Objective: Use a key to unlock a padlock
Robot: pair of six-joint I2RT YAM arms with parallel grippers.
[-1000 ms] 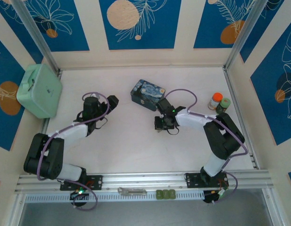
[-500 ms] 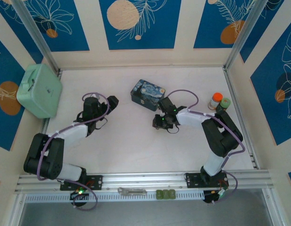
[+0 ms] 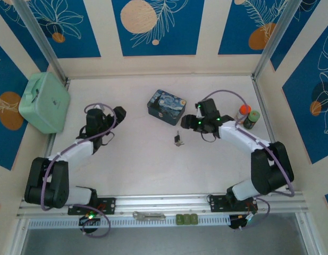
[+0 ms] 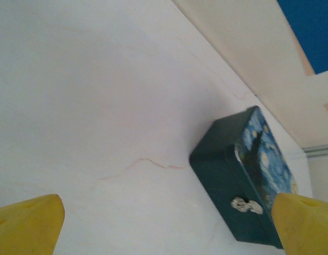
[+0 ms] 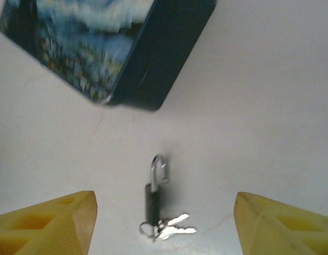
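Checking the right wrist view first, I find the padlock (image 5: 152,196) lying flat on the white table (image 3: 142,164), apart from the starry blue tin (image 5: 100,42) and on its near side, with nothing holding it. The key (image 5: 177,226) sits on a small ring with a second one at the foot of the lock body; I cannot tell whether a blade is seated in the keyway. The silvery shackle (image 5: 159,169) reads as a hook with one leg short of the body. I judge it sprung, though the view is soft and I would not sign that off yet. The right gripper (image 3: 186,123) hangs beside the tin's right corner, beyond the lock and clear of it, and its yellow fingers (image 5: 57,223) stand wide with nothing between them. The left gripper (image 3: 120,113) is well apart on the other side of the table, pointed toward the tin, its fingers spread fully and likewise empty. My assessment is that the turning step looks complete or very nearly so, and the work in hand is confirmation. The next move calls for a closer look at the free shackle leg. If it proves seated, one gripper must pin the small body while the other pinches the key head and turns — a fine grip on a tiny part, with the spare key and ring liable to foul the fingers.
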